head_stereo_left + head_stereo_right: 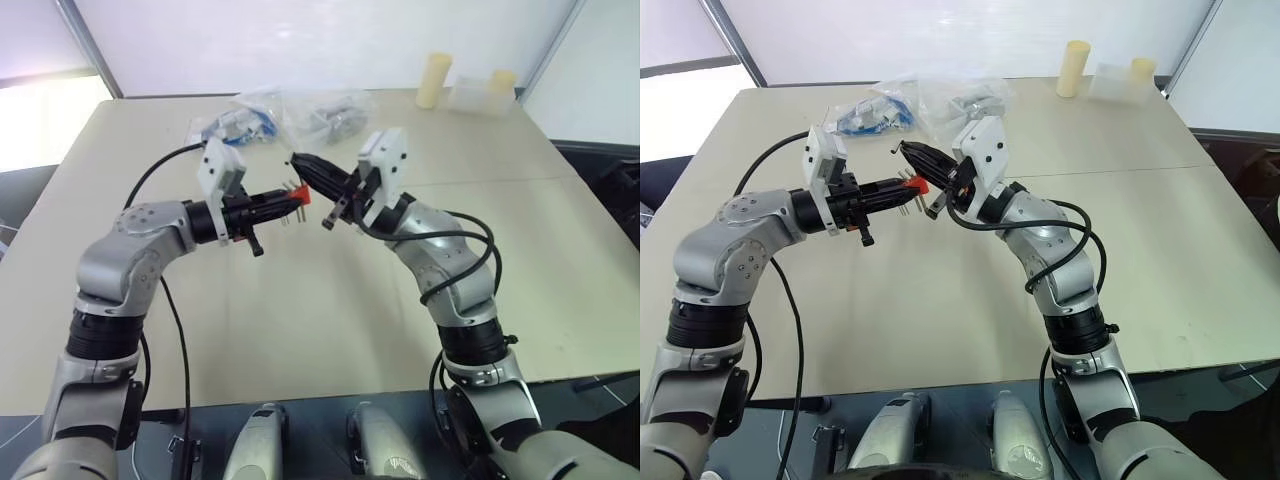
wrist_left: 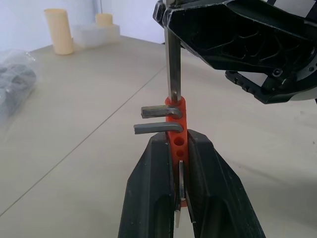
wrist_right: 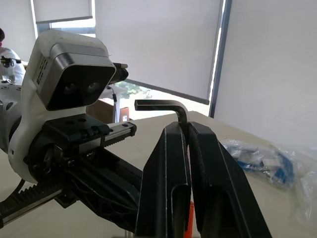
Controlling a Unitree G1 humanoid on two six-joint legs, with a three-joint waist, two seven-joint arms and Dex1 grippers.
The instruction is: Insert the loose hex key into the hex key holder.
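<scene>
Holder (image 2: 177,130), red-orange, sits clamped between the left gripper (image 2: 179,148) fingers, held up over the table (image 1: 330,310) near its middle. The left jaws are pressed onto the holder's lower part; its upper part sticks out past the fingertips. Two keys (image 2: 154,120) already in the holder jut out sideways from it, one above the other, and two bare holes show on the face just below them.

The right gripper (image 3: 188,130) meets the left from the opposite side, fingertips nearly touching the holder in the head views. Its jaws are pinched on the loose key (image 3: 161,105): the long shank runs down between the fingers, and the short bent end pokes out sideways past the fingertips. In the left wrist view the key's (image 2: 173,64) straight shank comes down from the right gripper and its tip meets the holder's top end; whether it has entered a hole I cannot tell.

Behind the grippers, toward the far edge of the table, lie clear bags (image 1: 320,115) of parts. At the far right corner stand two pale yellow cylinders (image 1: 433,80) with a clear box (image 1: 472,95) between them.
</scene>
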